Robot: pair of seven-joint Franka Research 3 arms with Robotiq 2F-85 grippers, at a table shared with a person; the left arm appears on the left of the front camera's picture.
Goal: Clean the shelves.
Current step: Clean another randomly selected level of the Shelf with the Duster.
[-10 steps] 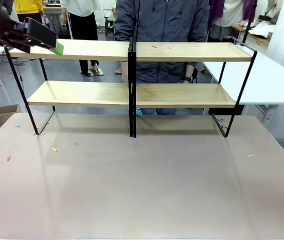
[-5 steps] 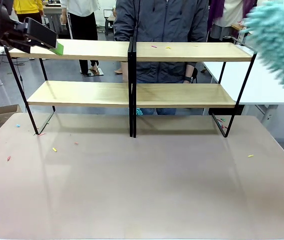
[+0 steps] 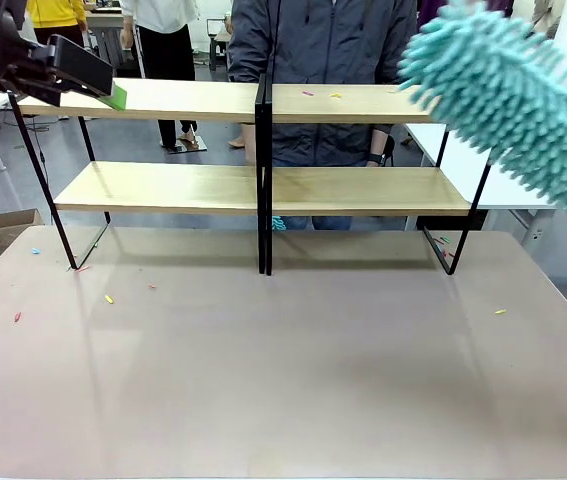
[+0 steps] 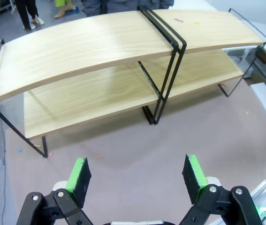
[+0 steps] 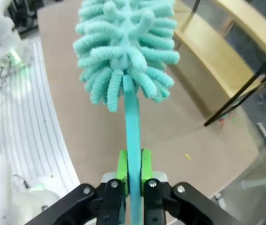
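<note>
Across the table's far half, the shelves are standing: four boards, two tiers, with two scraps lying on the upper right board. One teal duster is hanging over their right end, the right gripper clamping its handle. The left gripper is hovering by the upper left edge, jaws apart, and the near tabletop is lying open.

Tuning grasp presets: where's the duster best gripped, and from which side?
Grip the duster by its thin straight handle, coming from the free end, pads on opposite sides. The fluffy head is bulky and soft: no firm hold. The right tool is shut on the handle this way.
</note>
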